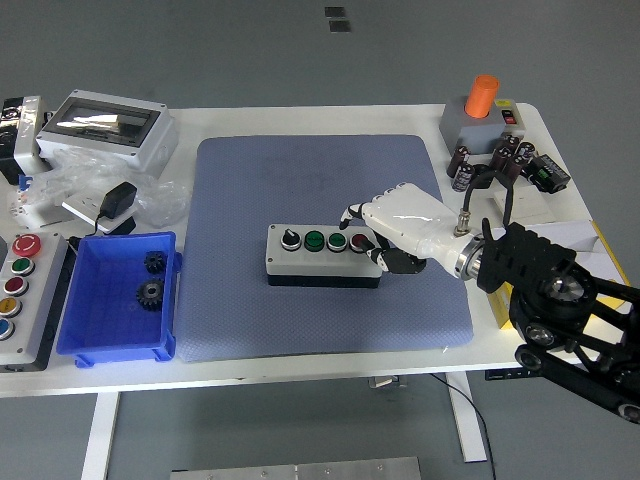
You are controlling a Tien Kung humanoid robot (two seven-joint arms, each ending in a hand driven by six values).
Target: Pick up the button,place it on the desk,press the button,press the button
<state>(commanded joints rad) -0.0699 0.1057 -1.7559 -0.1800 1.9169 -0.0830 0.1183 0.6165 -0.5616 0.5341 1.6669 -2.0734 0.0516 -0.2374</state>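
A grey button box [315,257] lies flat on the blue mat [300,180] at the table's middle. It carries a black selector knob, two green buttons and a red button [357,241] in a row. My right hand [366,238], white with black fingertips, comes in from the right and sits over the box's right end. Its fingers [352,213] are curled, with one tip down at the red button. The thumb lies against the box's right end. The hand holds nothing. My left arm is out of view.
A blue bin [100,330] with two black gears stands at the left. A control panel [20,290] lies at the left edge, a grey enclosure [105,125] at the back left. A grey device with an orange knob [482,108], black cylinders [500,160] and papers [560,240] are at the right.
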